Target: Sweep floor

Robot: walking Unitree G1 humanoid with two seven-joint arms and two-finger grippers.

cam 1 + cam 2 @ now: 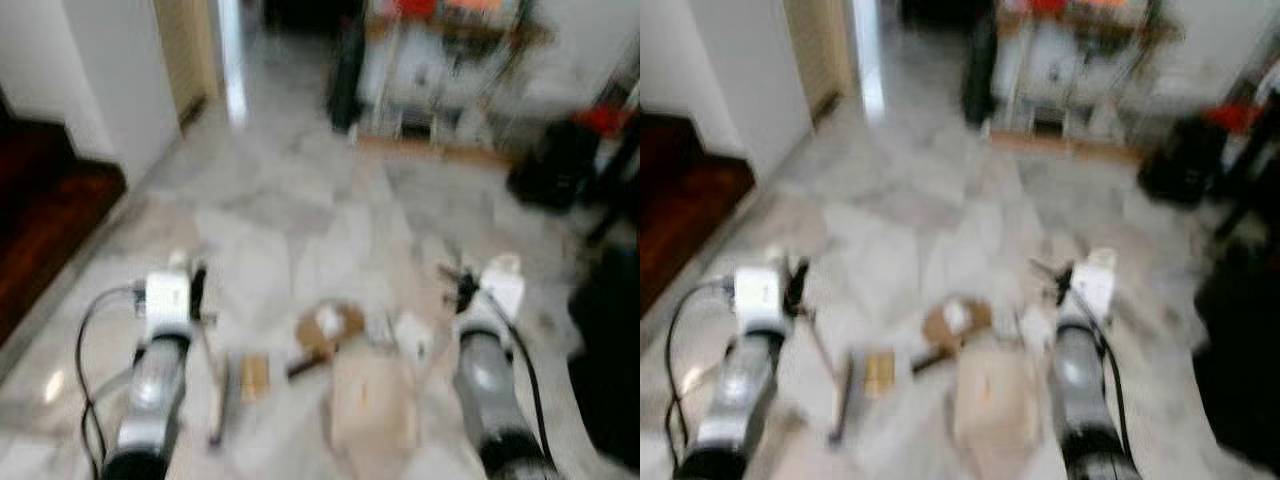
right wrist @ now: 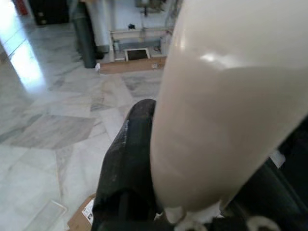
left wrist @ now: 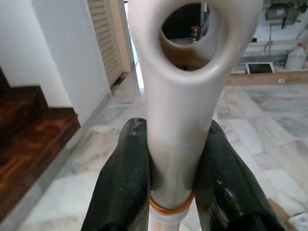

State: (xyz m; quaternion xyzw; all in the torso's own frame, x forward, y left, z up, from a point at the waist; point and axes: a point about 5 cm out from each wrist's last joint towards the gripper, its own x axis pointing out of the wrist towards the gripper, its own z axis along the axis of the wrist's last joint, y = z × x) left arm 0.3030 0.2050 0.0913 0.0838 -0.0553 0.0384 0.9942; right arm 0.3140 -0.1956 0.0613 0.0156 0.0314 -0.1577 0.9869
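Left jaws (image 3: 171, 187) clamp a cream handle (image 3: 185, 96), sharp from the wrist.

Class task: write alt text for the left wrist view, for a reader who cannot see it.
Two black pincer fingers clamp a cream handle with a hole at its end. Beyond lie marble floor, a white wall and dark wooden steps.

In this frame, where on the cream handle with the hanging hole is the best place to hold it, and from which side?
Best on the straight neck of the handle just below the hanging hole, one finger on each flank. That is how the left gripper has it: its fingers press the narrow section above the orange band. The neck is slim and parallel-sided there, while the looped end flares and would likely slip.
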